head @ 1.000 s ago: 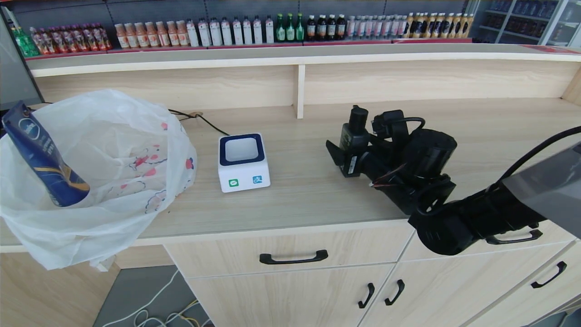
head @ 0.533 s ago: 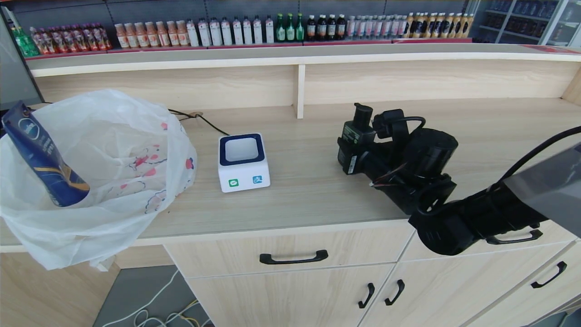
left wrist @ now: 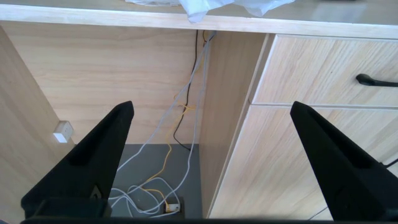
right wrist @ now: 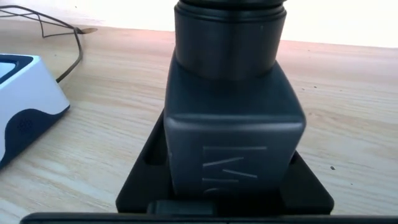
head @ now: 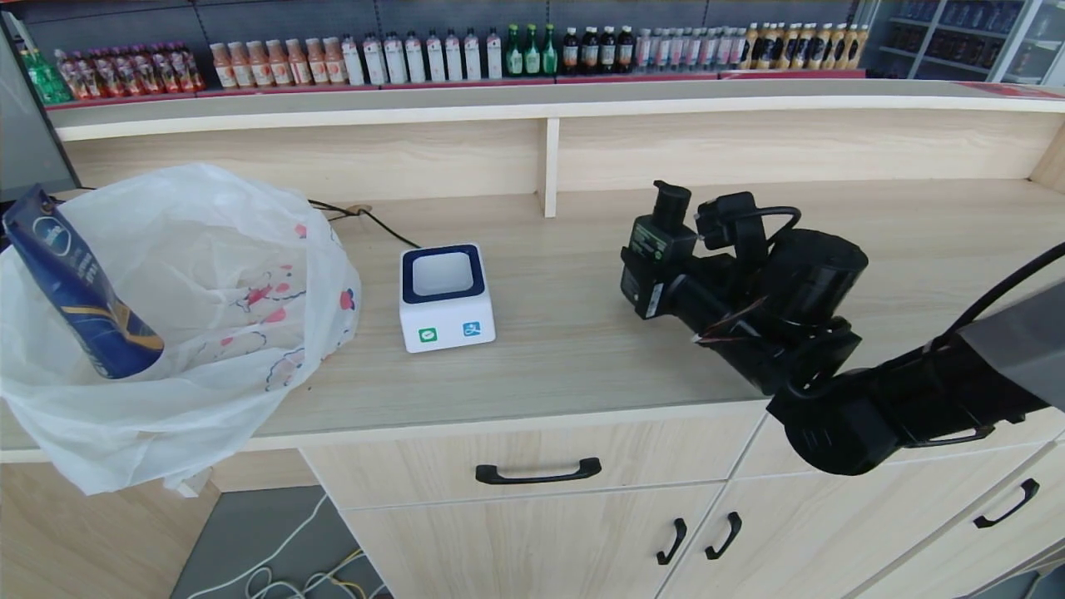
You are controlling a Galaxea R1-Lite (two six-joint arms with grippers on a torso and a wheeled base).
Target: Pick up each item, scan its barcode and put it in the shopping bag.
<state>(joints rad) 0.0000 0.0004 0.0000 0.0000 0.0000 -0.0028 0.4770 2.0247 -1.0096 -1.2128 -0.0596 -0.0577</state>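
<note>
Black bottle [right wrist: 230, 130], clamped between right fingers [right wrist: 138, 183]

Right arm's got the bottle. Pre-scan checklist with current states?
1. Dark bottle clamped in right gripper: ok.
2. Barcode facing scanner: cannot tell; no label side is readable.
3. Bottle over scanner window: not ok, it is off to the side.
4. Scanner window uncovered: ok.
5. Shopping bag mouth open, blue packet inside: ok.
6. Left gripper open, low by the cabinet front: ok.
</note>
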